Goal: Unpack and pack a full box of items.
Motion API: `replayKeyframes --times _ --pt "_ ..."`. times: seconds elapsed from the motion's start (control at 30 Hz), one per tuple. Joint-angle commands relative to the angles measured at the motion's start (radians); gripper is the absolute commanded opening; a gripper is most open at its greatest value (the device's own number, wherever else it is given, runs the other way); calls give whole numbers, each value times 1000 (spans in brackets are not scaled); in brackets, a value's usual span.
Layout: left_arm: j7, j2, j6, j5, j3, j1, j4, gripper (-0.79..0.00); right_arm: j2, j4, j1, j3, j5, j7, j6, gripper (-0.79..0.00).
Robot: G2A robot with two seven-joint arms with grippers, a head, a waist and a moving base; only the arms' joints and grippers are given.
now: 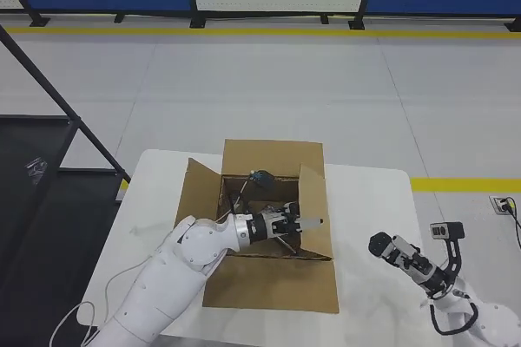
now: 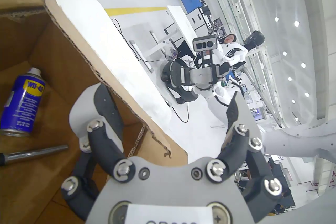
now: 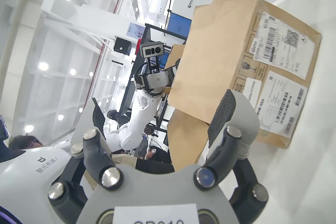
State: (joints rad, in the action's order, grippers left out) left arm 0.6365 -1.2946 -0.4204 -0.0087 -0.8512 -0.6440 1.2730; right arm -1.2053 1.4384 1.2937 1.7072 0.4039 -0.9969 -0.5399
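Cardboard box (image 1: 269, 286): stands open on the white table (image 1: 373, 199), three flaps folded outward and the one nearest the right arm standing nearly upright. Bare tabletop runs along both of its sides.

Left gripper (image 1: 300, 222): over the box interior, at the side flap nearest the other arm. Fingers spread wide, holding nothing. From the wrist, the flap's ragged corrugated edge (image 2: 86, 57) runs between the two fingers; contact cannot be confirmed.

Right gripper (image 1: 382, 245): well clear of the box, over bare table beyond that same flap. Fingers apart and empty, facing the box's outer wall (image 3: 218, 51).

Contents on the box floor: a blue cylindrical spray can (image 2: 22, 104) lying on its side, and just beside it a slim metal rod (image 2: 36, 152).

Surfaces: brown corrugated board; white printed labels (image 3: 284, 43) stuck flat on the outer wall; ribbed dark finger pads (image 3: 221, 114).
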Motion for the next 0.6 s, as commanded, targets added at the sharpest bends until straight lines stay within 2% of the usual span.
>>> replayKeyframes --times 0.0,0.33,0.57 --pt "-31 -7 5 1 7 1 -2 0 -5 -64 -14 -35 -27 49 -29 0" --pt "-104 -44 20 21 63 24 -34 0 -32 -238 -103 -189 -68 214 -113 0" --pt "-136 -64 19 27 76 34 -54 0 -42 -274 -130 -263 -36 189 -137 0"
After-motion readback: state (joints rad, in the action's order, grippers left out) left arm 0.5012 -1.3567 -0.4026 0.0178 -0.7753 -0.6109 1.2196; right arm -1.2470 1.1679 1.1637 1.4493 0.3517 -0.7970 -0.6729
